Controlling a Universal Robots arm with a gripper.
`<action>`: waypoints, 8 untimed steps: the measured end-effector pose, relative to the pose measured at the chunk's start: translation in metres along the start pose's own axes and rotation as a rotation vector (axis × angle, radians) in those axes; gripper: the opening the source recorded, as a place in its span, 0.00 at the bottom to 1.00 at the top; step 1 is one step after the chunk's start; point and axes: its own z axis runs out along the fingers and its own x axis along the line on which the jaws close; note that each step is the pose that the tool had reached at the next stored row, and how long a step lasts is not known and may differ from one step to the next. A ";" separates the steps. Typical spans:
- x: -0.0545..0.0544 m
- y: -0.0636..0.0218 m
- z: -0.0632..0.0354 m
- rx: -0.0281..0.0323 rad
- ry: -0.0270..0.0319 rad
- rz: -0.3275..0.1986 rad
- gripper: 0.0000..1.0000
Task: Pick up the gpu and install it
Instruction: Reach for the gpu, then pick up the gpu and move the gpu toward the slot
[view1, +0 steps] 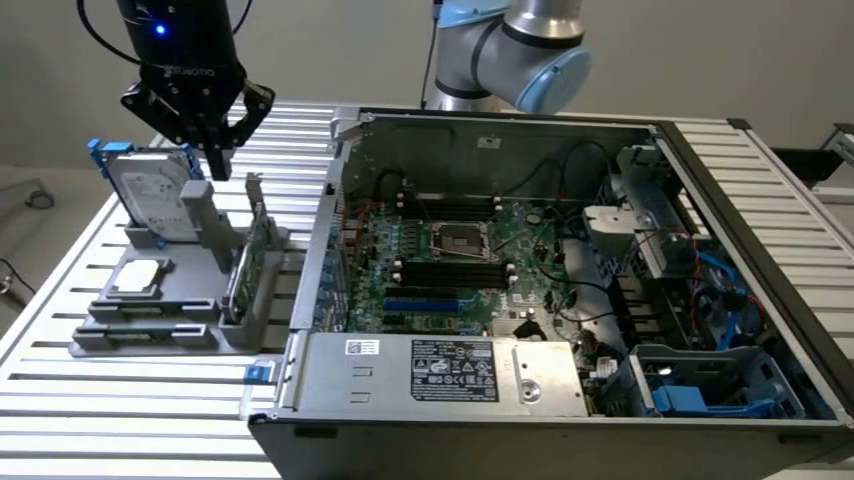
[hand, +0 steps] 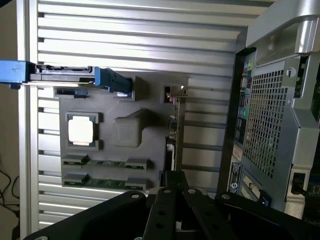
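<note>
Gpu (view1: 254, 240) stands on edge in the grey holder (view1: 147, 335) on the worktop (view1: 134, 410), beside the open computer case (view1: 400, 450). We see it nearly edge-on, its lower part hidden by the holder. Above the holder, near the card's top, hangs our tool (view1: 218, 170), fingers pressed together, gripping nothing.

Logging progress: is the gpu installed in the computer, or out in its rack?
Out. The gpu stands on edge in the gray holder, outside the open computer case.
</note>
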 end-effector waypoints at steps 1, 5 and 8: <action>0.000 0.0000 0.0000 0.0000 0.0000 0.000 0.11; 0.000 0.0000 0.0000 0.0000 0.0000 0.000 0.11; 0.000 0.0000 0.0000 0.0000 0.0000 0.000 0.11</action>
